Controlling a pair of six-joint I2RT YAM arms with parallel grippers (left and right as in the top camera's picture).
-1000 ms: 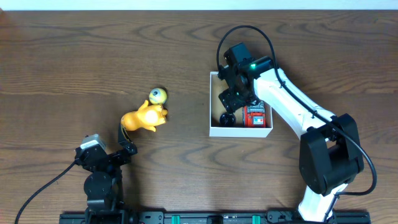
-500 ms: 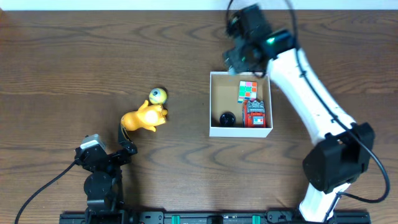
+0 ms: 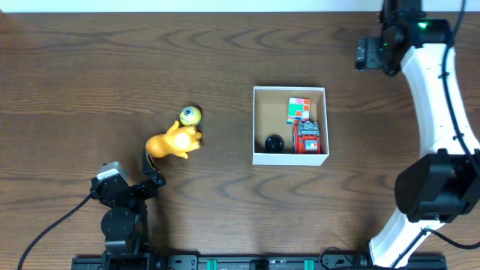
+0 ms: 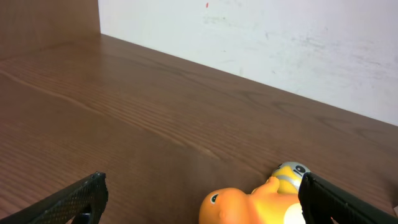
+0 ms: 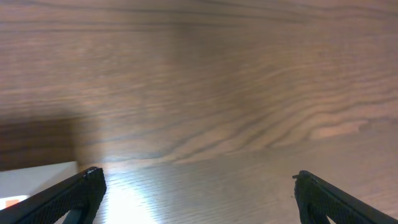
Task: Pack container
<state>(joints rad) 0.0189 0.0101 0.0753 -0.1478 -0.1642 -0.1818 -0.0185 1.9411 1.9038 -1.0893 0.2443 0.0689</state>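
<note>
The container (image 3: 290, 159), a white box with a brown inside, sits at the table's middle right. It holds a colour cube (image 3: 298, 109), a red toy (image 3: 307, 138) and a small black round thing (image 3: 274, 142). An orange toy (image 3: 174, 142) lies to the left, with a yellow-grey ball toy (image 3: 190, 115) touching it. My left gripper (image 3: 152, 169) is open just in front of the orange toy (image 4: 249, 205), which shows between its fingers (image 4: 202, 186). My right gripper (image 3: 369, 54) is open and empty (image 5: 198, 180), over bare table behind and right of the container.
A white corner of the container (image 5: 37, 177) shows at the lower left of the right wrist view. A white wall (image 4: 280, 43) runs along the table's back edge. The yellow-grey ball toy (image 4: 291, 174) lies beside the left gripper's right finger.
My right gripper has come up out of the container and swung to the back right. The colour cube now lies in the box. The left arm has not moved.
</note>
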